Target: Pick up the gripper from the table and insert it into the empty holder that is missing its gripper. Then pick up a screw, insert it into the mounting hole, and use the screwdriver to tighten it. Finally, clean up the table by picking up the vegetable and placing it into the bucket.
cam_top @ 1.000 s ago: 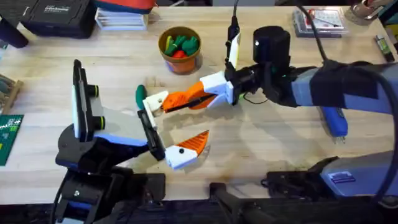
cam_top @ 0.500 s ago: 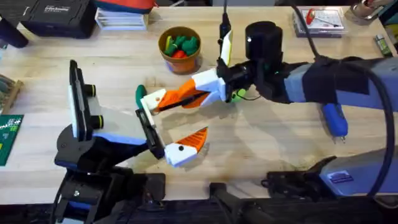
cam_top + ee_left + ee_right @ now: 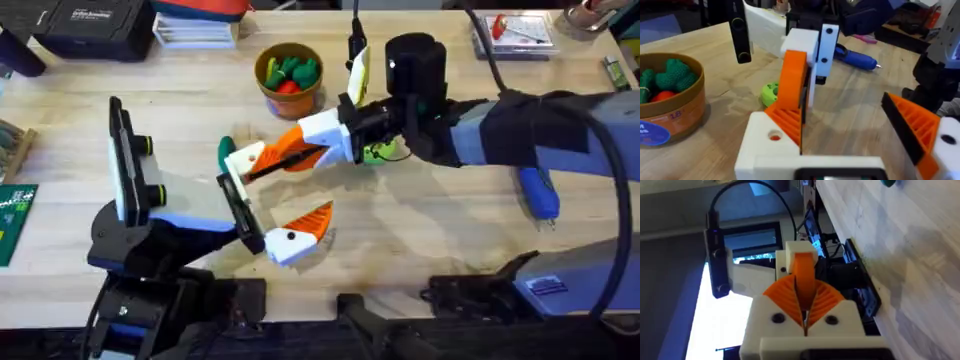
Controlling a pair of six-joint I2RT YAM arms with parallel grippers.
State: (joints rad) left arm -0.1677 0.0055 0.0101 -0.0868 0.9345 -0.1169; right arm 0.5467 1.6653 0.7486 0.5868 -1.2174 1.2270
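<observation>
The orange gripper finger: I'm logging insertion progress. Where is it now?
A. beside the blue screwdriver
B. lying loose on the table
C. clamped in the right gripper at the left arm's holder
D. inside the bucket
C: the right gripper is shut on the orange gripper finger, holding it at the holder on the left arm's jaw.

Vegetable (image 3: 225,152) left of bucket (image 3: 289,80)

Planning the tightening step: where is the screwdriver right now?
In the overhead view the blue screwdriver lies on the table's right side, partly under the right arm and untouched; the left wrist view shows it beyond the lime-green disc.
</observation>
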